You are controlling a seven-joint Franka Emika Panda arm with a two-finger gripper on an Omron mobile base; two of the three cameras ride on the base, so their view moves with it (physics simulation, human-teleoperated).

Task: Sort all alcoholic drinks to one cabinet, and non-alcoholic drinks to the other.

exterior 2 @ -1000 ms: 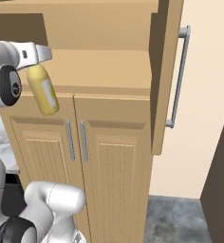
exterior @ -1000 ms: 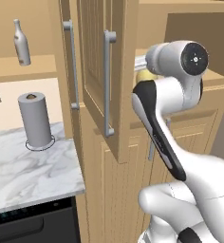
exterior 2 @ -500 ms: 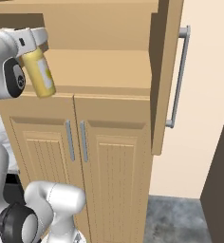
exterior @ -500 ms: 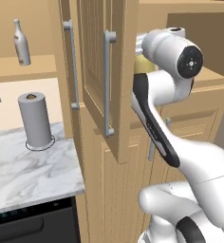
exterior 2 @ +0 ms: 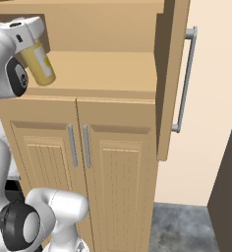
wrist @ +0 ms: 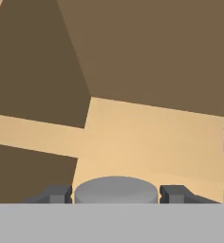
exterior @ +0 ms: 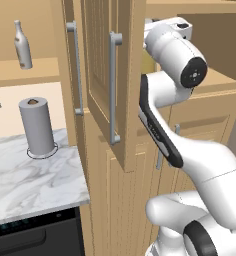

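So the big pantry unit point(exterior 2: 108, 88) had its panelled door point(exterior: 107, 75) swung wide open, and the arm was reaching into the open middle bay, over the flat shelf point(exterior 2: 113, 69) above the lower double doors. The tall yellow bottle point(exterior 2: 39, 66) was up in the air over the left end of that shelf, tilted, with its grey cap point(wrist: 116, 190) up at the hand. The pincer point(wrist: 116, 193) was clamped on the yellow bottle near its top, a finger tip on either side of the cap in the hand view.

If you ask me, the thing to get right here was straightening the bottle before lowering it. Tilted like that, it'd likely land on an edge and topple. I'd have gone further back in the bay too, so the door could shut.

Meanwhile the slim grey bottle point(exterior: 23, 45) was standing on the small box cabinet's shelf point(exterior: 25, 70), well off to the left, past the paper towel roll point(exterior: 37, 125) on the marble table point(exterior: 30, 180).
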